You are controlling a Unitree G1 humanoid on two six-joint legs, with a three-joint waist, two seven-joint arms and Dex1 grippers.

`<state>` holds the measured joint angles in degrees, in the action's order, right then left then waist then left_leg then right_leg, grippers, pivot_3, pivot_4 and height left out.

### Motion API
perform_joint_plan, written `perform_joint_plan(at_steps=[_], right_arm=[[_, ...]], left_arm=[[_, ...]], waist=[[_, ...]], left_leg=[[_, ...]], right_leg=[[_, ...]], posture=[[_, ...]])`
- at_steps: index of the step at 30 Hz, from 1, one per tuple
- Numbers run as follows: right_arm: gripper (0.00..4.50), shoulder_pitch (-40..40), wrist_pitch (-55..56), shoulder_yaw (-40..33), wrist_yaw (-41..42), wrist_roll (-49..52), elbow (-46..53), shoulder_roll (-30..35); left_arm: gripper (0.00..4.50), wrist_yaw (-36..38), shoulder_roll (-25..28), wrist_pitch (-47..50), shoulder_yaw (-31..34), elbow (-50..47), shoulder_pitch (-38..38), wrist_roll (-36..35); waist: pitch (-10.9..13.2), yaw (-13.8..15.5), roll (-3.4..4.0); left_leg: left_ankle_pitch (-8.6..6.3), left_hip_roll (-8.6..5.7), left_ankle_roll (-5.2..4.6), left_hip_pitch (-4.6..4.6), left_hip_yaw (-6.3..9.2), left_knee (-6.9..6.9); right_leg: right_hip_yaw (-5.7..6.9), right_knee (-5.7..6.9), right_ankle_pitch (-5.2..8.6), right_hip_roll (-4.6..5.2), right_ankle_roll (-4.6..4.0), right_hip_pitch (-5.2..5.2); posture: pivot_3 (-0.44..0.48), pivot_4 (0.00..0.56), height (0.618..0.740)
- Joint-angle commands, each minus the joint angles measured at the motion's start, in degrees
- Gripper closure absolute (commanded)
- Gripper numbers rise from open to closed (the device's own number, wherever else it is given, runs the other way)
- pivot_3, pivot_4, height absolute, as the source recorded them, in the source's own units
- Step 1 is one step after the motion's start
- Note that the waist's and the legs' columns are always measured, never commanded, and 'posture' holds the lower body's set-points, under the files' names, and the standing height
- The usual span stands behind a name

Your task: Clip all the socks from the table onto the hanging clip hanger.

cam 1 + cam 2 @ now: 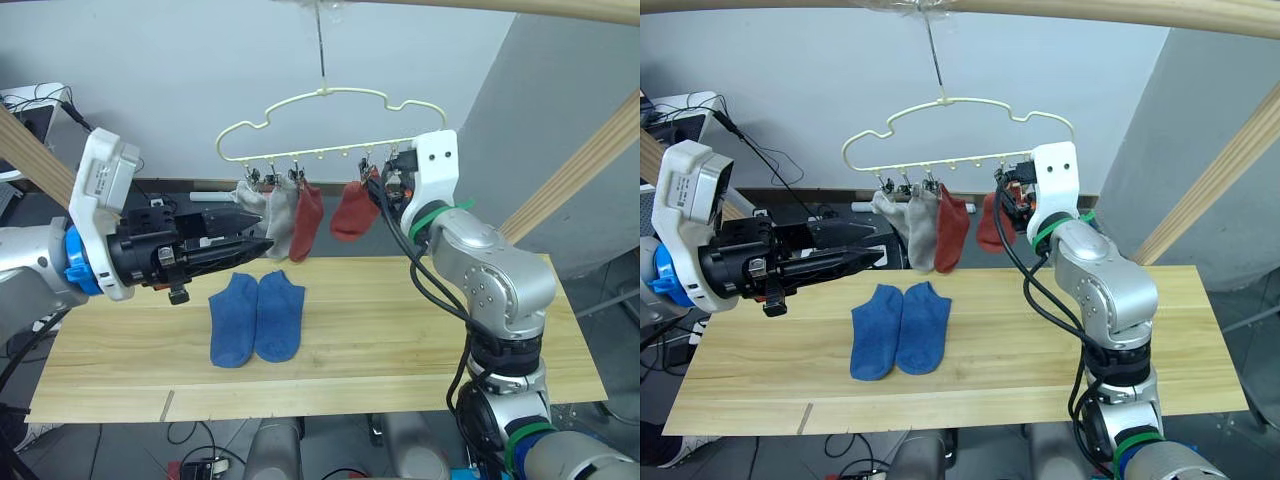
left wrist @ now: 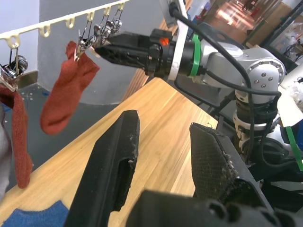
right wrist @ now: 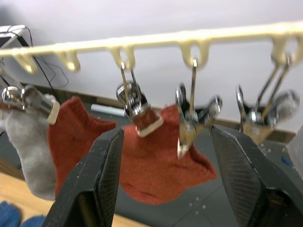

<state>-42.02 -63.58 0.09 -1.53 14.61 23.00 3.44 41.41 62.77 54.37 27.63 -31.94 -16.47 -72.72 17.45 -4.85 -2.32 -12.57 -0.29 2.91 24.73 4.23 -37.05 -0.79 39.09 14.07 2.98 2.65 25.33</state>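
We judge the blue socks (image 1: 256, 318) below the clip hanger (image 1: 318, 128) soft and limp, best pinched at a cuff by our empty, parted left end effector (image 2: 163, 156).

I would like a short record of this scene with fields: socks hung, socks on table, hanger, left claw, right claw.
socks hung: four on the clip hanger: two grey socks, two rust-red socks
socks on table: two blue socks, lying side by side and touching, on the table
hanger: hangs by its hook above the table's far edge; free clips remain at its right end
left claw: open, empty, raised above the table near the grey socks
right claw: open, empty, at the free clips beside a rust-red sock
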Motion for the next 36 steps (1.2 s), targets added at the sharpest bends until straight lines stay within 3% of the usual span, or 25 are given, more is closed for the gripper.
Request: perform_joint_plan(at_steps=[1,36], right_arm=[[1.52,-1.1,1.9,0.0,-0.2,-0.9,0.5,-0.4],[1.52,-8.7,9.7,-2.4,-4.1,-6.9,-12.6,-3.9]], left_arm=[[2.48,0.2,0.4,-1.5,2.9,-1.6,0.0,-0.2],[2.48,-1.1,-0.3,-3.5,4.1,-3.0,3.5,0.2]], waist=[[0.0,0.0,0.0],[0.0,0.1,0.0]], left_leg=[[0.0,0.0,0.0,0.0,0.0,0.0],[0.0,0.0,0.0,0.0,0.0,0.02]], right_leg=[[0.0,0.0,0.0,0.0,0.0,0.0],[0.01,0.0,-0.01,0.0,-0.01,0.01]], posture=[[-0.062,0.263,0.74],[-0.04,0.254,0.74]])
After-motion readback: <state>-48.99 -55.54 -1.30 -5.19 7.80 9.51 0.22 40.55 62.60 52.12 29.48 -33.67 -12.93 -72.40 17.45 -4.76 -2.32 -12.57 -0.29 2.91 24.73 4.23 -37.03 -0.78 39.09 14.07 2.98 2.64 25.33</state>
